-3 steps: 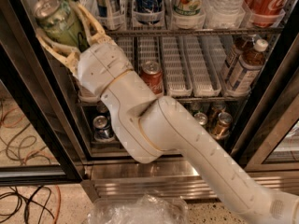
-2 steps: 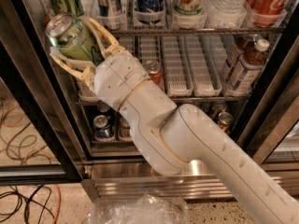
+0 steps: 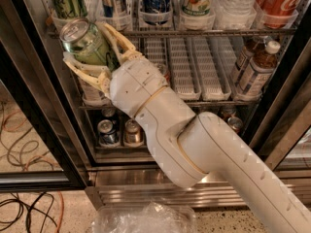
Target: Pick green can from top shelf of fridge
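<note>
The claw (image 3: 86, 43) was closed around the green can (image 3: 95, 50), one finger above it and one below, and the can was tilted, its silver top toward the upper left. Compared with a second before, the can had come lower and more to the right, out of its lane on the top shelf (image 3: 218, 32) and in front of the rack below. A similar can (image 3: 68, 1) stood in that lane. I judged the pick nearly done: the arm needed only to draw back from the fridge (image 3: 34, 110)
</note>
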`<state>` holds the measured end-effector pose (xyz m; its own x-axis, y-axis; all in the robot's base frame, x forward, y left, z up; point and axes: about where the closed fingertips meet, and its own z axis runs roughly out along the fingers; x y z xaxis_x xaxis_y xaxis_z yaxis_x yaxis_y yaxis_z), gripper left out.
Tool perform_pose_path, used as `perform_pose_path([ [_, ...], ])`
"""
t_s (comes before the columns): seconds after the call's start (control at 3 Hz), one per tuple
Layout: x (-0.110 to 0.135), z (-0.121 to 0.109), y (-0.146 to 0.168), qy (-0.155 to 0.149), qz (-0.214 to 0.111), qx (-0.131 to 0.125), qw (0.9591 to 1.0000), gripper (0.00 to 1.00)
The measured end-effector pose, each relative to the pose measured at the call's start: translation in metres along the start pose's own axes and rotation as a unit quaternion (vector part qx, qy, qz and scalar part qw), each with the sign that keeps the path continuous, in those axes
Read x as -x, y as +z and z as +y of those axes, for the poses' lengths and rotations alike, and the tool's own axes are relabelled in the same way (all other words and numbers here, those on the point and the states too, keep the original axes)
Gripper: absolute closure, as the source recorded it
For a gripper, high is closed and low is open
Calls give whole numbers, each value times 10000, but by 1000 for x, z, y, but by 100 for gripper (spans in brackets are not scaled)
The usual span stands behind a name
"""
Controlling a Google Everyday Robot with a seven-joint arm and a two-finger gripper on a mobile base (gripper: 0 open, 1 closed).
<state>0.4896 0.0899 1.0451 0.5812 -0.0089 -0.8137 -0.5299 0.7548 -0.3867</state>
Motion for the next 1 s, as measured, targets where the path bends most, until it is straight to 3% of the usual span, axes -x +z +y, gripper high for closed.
perform_pose_path([
  [0.33,0,10,-24,201,34,-130,9997,100],
  [1.0,20,79,-107,507,235,-114,9984,100],
])
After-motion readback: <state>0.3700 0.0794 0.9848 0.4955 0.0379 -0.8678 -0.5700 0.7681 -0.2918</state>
